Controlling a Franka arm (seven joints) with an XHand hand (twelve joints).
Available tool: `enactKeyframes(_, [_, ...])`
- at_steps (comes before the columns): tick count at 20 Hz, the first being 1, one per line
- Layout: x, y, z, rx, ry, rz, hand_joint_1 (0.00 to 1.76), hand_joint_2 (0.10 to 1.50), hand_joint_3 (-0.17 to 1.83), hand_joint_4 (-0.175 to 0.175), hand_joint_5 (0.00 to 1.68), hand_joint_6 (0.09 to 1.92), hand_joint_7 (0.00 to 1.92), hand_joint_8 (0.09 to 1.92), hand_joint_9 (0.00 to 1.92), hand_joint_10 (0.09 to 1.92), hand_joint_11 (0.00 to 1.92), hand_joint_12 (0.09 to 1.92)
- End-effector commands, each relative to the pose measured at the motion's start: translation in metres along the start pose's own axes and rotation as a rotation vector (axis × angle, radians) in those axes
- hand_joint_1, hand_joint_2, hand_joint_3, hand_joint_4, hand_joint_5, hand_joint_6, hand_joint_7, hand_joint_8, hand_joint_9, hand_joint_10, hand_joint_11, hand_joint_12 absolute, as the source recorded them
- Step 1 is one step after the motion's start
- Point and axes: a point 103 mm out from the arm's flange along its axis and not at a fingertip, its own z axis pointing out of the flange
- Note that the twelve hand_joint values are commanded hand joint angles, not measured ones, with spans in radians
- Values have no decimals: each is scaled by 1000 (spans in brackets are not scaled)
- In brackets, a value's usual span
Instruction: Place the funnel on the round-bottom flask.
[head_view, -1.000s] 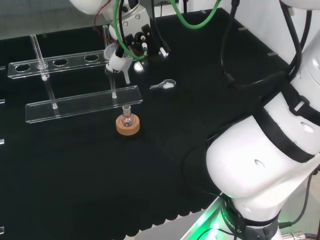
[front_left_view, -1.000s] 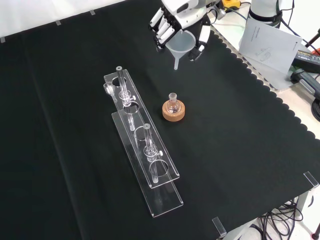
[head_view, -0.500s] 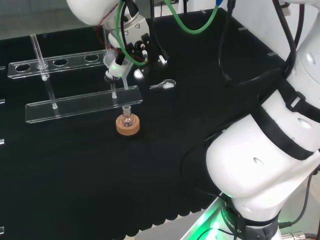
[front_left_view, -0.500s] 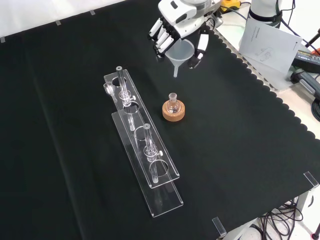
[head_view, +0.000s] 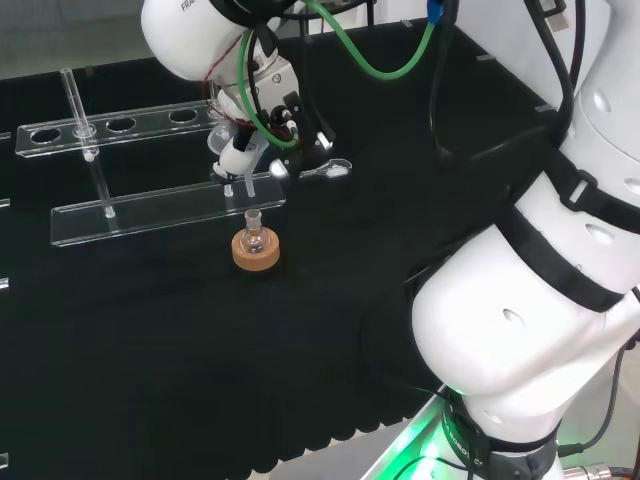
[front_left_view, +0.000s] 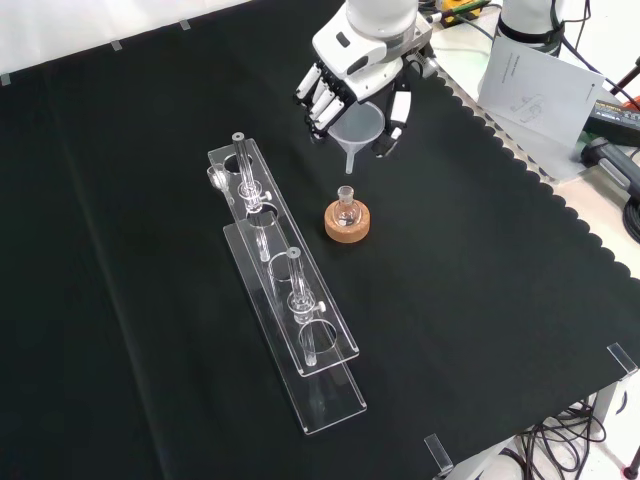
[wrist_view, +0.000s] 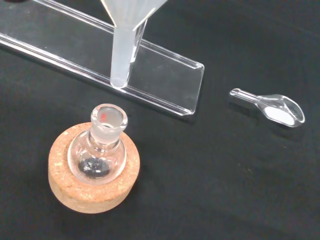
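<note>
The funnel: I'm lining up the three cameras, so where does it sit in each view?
Head view: the funnel sits upper left of centre in the hand, above the round-bottom flask.
Front view: top centre, funnel in the hand.
Wrist view: its stem hangs just off the flask's mouth.
Shared landmark: the cork ring.

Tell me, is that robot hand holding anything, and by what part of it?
Yes. The hand holds a clear funnel by its wide cone, fingers curled round the rim; the narrow stem hangs free, pointing down above the round-bottom flask.
</note>
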Motion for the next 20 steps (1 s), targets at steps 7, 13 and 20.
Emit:
enactKeyframes(7, [5, 3, 20, -8, 2, -24, 663, 808, 477, -78, 638, 760, 752, 906, 1034, 755, 649, 1239])
enactKeyframes(13, [4, 4, 27, -28, 22, -25, 664, 808, 481, -80, 637, 761, 751, 907, 1030, 755, 648, 1239])
enactKeyframes(20, [0, 5, 33, -19, 49, -25, 668, 809, 485, -84, 637, 763, 754, 910, 1030, 756, 647, 1239])
